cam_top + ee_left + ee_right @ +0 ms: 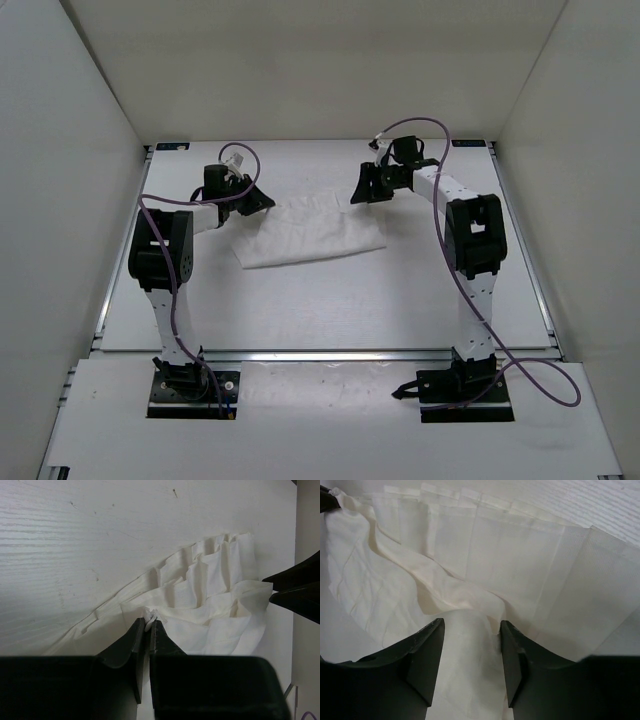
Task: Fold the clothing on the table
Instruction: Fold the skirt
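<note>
Nearest the camera, the two arm bases (190, 385) sit bolted on either side of the front edge, with purple cables (540, 375) looping off them. Just beyond runs the aluminium rail (330, 355), and past it stretches the matte white table (330, 300). The clothing (310, 232) lies flat on the table's far half, between the two arms, a wrinkled white garment with a row of pleats along its far edge and its near edge slanting down towards the left.

At its far left corner, the left gripper (149, 622) has its jaws drawn almost together, with a small tuft of the fabric pinched between the tips; a ridge of cloth rises from the table to that pinch. At the far right corner, the right gripper (472, 625) stands with its jaws well apart, grasping nothing; a soft raised fold of the garment runs into the gap between them and touches the inner edge of one finger (512, 650). Behind both grippers the bare table continues to the white back wall (320, 70)
</note>
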Motion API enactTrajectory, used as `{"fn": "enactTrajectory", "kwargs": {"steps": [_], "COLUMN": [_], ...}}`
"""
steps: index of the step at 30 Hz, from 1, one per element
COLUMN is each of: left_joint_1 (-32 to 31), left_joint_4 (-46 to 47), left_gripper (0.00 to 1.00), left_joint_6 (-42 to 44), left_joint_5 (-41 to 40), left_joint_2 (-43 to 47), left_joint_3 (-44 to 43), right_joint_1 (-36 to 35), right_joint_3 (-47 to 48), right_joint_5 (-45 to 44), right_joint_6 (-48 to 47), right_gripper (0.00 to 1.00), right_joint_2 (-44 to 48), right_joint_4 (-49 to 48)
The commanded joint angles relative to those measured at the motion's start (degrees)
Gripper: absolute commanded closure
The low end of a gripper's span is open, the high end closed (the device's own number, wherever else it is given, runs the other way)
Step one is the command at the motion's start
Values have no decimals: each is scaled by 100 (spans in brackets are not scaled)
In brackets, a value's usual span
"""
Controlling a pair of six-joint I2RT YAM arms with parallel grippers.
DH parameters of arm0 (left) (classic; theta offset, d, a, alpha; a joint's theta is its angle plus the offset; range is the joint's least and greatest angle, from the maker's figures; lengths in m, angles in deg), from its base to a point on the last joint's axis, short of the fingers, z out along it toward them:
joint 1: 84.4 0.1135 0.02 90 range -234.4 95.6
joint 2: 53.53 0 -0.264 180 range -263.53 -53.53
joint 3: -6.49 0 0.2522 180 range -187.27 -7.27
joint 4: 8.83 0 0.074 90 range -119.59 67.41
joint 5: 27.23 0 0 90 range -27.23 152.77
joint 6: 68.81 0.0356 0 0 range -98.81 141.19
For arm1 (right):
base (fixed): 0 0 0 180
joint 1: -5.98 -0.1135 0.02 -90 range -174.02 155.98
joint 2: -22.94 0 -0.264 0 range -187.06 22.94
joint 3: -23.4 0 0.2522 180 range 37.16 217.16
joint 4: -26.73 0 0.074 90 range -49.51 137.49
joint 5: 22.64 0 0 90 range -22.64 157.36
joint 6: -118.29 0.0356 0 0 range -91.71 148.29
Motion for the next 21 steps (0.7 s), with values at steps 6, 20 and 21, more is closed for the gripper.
{"fn": "enactTrajectory", "kwargs": {"steps": [6, 20, 21], "left_joint_1": [77, 16, -10], "left_joint_4": [-26, -105, -157], "left_gripper": [100, 100, 100], "left_joint_6": [115, 203, 238], "left_joint_5": [228, 280, 298], "left_joint_2": [308, 335, 344], "left_joint_3": [37, -33, -51], "right_joint_1": [124, 28, 54], "right_joint_3": [-20, -232, -214], "right_joint_5": [-175, -79, -87], "right_joint_6": [-123, 9, -9], "right_gripper": [51, 99, 100], "right_joint_2": [17, 80, 114], "right_joint_4": [295, 128, 102]}}
